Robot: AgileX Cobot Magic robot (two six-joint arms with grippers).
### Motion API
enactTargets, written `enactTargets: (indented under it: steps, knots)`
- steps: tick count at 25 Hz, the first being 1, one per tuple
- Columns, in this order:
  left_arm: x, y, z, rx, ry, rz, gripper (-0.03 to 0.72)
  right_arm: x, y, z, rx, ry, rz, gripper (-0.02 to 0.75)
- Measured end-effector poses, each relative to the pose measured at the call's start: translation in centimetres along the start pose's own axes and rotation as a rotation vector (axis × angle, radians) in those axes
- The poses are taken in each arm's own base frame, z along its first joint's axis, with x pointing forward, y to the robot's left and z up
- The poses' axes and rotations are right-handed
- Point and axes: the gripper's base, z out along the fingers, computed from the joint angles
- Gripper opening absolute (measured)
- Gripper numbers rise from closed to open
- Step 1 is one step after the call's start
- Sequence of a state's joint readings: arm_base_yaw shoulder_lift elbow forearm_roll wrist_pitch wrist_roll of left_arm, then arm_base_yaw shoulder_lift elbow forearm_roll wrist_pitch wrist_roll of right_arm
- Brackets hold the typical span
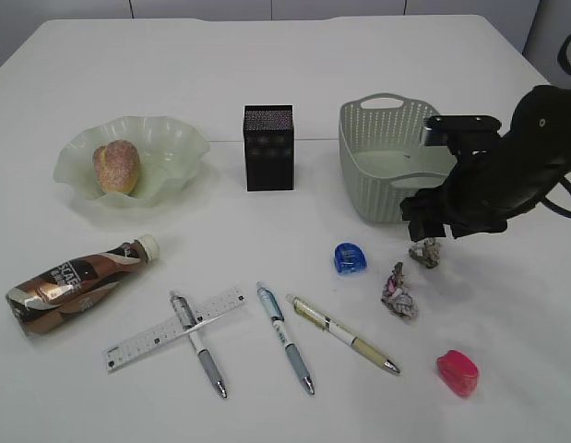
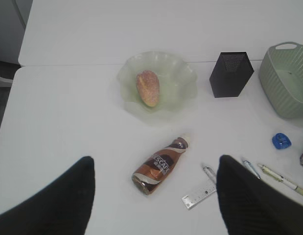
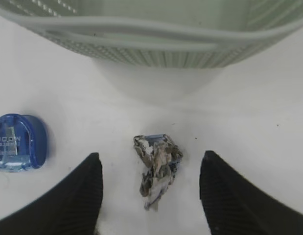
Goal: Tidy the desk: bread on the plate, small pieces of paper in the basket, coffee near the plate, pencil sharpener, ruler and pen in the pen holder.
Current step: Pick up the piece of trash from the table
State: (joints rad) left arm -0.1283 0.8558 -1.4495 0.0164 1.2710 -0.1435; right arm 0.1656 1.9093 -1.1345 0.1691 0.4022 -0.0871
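Observation:
My right gripper [image 1: 427, 233] is open and hovers just in front of the basket [image 1: 385, 166], its fingers [image 3: 150, 191] either side of a crumpled paper [image 3: 157, 169] lying on the table [image 1: 425, 252]. A second crumpled paper [image 1: 398, 293] lies nearby. The bread [image 1: 117, 166] sits on the green plate [image 1: 170, 138]. The coffee bottle [image 1: 77, 281] lies on its side below my open, empty left gripper [image 2: 154, 161]. A ruler [image 1: 174, 328], three pens [image 1: 285, 337], a blue sharpener [image 1: 350, 257] and a pink sharpener [image 1: 457, 373] lie in front. The black pen holder [image 1: 268, 148] stands mid-table.
The basket's wall [image 3: 151, 39] is close ahead of the right gripper, and the blue sharpener [image 3: 16, 142] lies to its left. One pen [image 1: 199, 346] crosses the ruler. The left arm does not show in the exterior view.

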Motion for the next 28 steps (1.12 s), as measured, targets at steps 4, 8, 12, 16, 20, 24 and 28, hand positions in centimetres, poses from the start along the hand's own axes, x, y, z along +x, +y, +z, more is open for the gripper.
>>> enactTargets:
  steps: [4,8,12,16,20,24,28]
  knots:
    - [0.0,-0.2,0.0,0.023,0.003,-0.009,0.559,0.0,0.0,1.3,0.0,0.037,-0.001,0.488]
    - [0.0,-0.3,0.0,0.031,0.004,-0.011,0.559,0.3,-0.1,2.2,-0.001,0.07,0.0,0.488]
    - [0.0,-0.3,0.0,0.034,0.005,-0.012,0.559,0.8,-0.2,3.1,0.002,0.101,-0.002,0.488]
    - [0.0,-0.3,0.0,0.034,0.005,-0.012,0.559,1.1,-0.3,3.6,0.007,0.117,-0.011,0.488]
    - [0.0,-0.3,0.0,0.034,0.005,-0.013,0.559,0.9,-0.3,3.7,0.01,0.1,-0.013,0.487]
    - [0.0,-0.3,0.0,0.035,0.005,-0.013,0.559,0.8,-0.3,3.7,0.012,0.084,-0.015,0.487]
    - [0.0,-0.3,0.0,0.035,0.005,-0.013,0.559,0.8,-0.3,3.7,0.012,0.084,-0.015,0.487]
